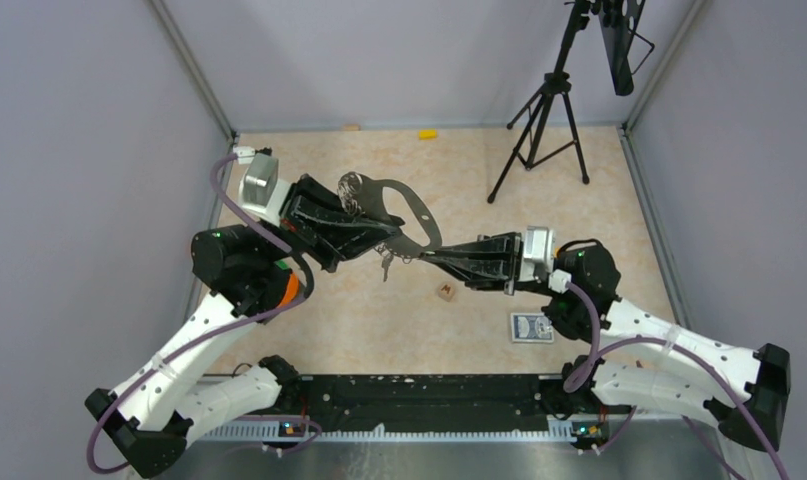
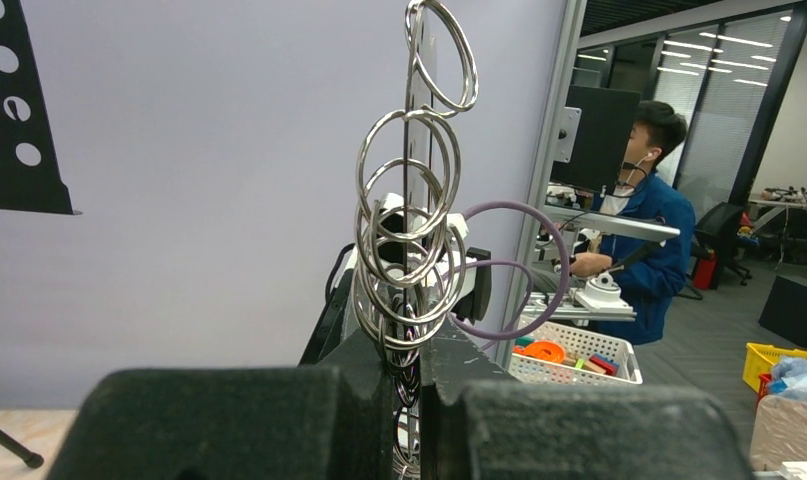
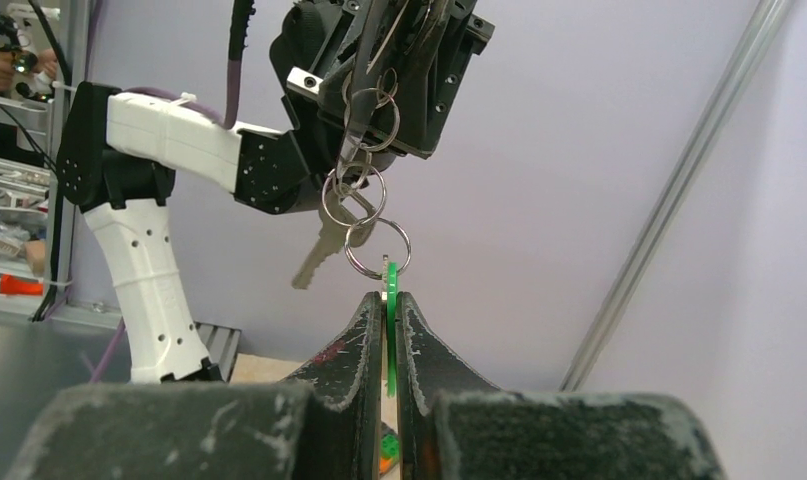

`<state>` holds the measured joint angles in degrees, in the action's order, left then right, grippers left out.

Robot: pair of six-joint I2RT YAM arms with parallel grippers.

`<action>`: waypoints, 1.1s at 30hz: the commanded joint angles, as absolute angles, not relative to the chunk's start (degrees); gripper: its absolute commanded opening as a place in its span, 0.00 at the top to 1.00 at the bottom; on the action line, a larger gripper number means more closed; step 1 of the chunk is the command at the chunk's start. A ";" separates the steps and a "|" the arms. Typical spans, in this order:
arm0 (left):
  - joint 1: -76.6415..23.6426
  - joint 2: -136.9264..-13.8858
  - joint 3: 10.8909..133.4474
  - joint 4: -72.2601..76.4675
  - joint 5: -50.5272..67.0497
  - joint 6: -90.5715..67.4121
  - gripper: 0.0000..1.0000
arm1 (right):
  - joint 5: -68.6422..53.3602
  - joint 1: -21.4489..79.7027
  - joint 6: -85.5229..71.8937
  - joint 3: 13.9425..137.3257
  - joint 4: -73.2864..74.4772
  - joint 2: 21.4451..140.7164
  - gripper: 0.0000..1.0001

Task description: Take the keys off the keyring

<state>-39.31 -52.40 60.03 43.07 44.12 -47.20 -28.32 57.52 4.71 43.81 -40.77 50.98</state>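
Beige table (image 1: 359, 330), grey walls (image 1: 79, 150); my left gripper (image 1: 384, 236) is clamped on the keyring (image 1: 423, 218), my right gripper (image 1: 431, 258) on the green key (image 3: 389, 295).

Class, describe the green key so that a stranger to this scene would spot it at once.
Look above the middle of the table. There the right gripper pinches the green key edge-on, hooked to the lowest small ring. Its bright green head sets it apart from the silvery key dangling beside it.
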 commanded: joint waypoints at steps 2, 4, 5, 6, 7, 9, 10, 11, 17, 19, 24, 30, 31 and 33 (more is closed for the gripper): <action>-39.29 -52.16 62.23 46.85 43.63 -48.18 1.00 | -30.83 57.28 2.73 44.69 -47.29 52.45 1.00; -39.29 -52.12 62.29 46.84 43.51 -48.08 1.00 | -31.75 57.28 2.29 44.64 -48.55 52.70 1.00; -39.29 -52.08 62.31 46.85 43.46 -48.09 1.00 | -32.26 57.28 2.02 44.48 -49.40 52.66 1.00; -39.29 -52.16 62.33 46.85 43.50 -48.03 1.00 | -32.78 57.24 1.78 44.41 -50.30 52.79 1.00; -39.29 -52.20 62.39 46.83 43.49 -47.99 1.00 | -33.24 57.26 1.41 44.20 -51.41 52.82 1.00; -39.29 -52.21 62.48 46.89 43.50 -48.03 1.00 | -34.03 57.22 0.50 43.96 -53.34 53.10 1.00; -39.29 -52.21 62.49 46.88 43.55 -48.08 1.00 | -34.55 57.23 0.45 43.88 -54.56 53.20 1.00; -39.29 -52.25 62.49 46.91 43.54 -48.09 1.00 | -35.10 57.25 -0.86 43.86 -55.39 53.26 1.00; -39.33 -52.21 62.63 47.17 43.59 -48.13 1.00 | -37.09 57.26 -3.61 44.29 -57.56 54.19 1.00; -39.29 -52.20 62.67 47.24 43.57 -48.16 1.00 | -37.26 57.23 -3.60 44.38 -57.55 54.35 1.00; -39.29 -52.29 62.69 47.28 43.59 -48.21 1.00 | -37.73 57.23 -3.42 44.38 -57.57 54.93 1.00; -39.29 -52.36 62.58 47.28 43.65 -48.03 1.00 | -37.88 57.29 -2.38 45.01 -54.67 54.95 1.00; -39.29 -52.38 62.53 47.29 43.75 -48.04 1.00 | -38.02 57.23 -1.66 45.33 -53.37 54.93 1.00; -39.29 -52.47 62.64 47.15 44.01 -48.08 1.00 | -38.20 57.22 0.48 46.41 -50.11 54.64 1.00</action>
